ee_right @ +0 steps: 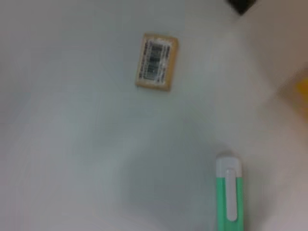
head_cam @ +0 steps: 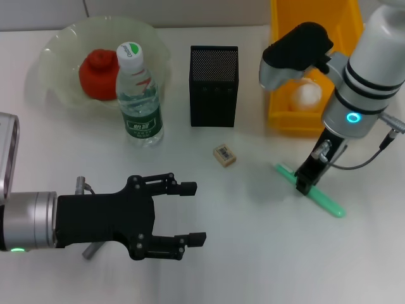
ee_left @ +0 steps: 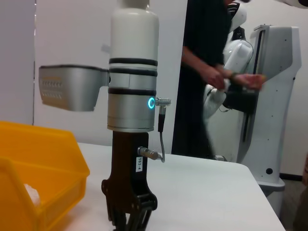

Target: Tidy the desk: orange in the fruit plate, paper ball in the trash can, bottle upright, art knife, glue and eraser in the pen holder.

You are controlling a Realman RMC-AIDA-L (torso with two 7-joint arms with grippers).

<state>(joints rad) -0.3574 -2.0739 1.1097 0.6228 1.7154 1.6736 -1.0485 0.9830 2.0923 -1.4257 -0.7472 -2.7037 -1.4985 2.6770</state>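
Observation:
A green art knife (head_cam: pixel 319 196) lies on the white desk at the right; it also shows in the right wrist view (ee_right: pixel 229 197). My right gripper (head_cam: pixel 304 185) points straight down onto it, fingers drawn together on it, as the left wrist view (ee_left: pixel 127 220) also shows. A tan eraser (head_cam: pixel 224 155) lies in front of the black mesh pen holder (head_cam: pixel 214 85). The bottle (head_cam: pixel 139 95) stands upright. The orange (head_cam: pixel 98 75) sits in the fruit plate (head_cam: pixel 57 44). The paper ball (head_cam: pixel 308 96) lies in the yellow bin (head_cam: pixel 285 117). My left gripper (head_cam: pixel 193 213) is open and empty at the lower left, over a grey stick (head_cam: pixel 89 251).
The right arm's wrist camera block (head_cam: pixel 294 54) hangs over the yellow bin. A person (ee_left: pixel 207 72) and another machine (ee_left: pixel 269 96) stand beyond the desk in the left wrist view. Bare desk lies between the eraser and my left gripper.

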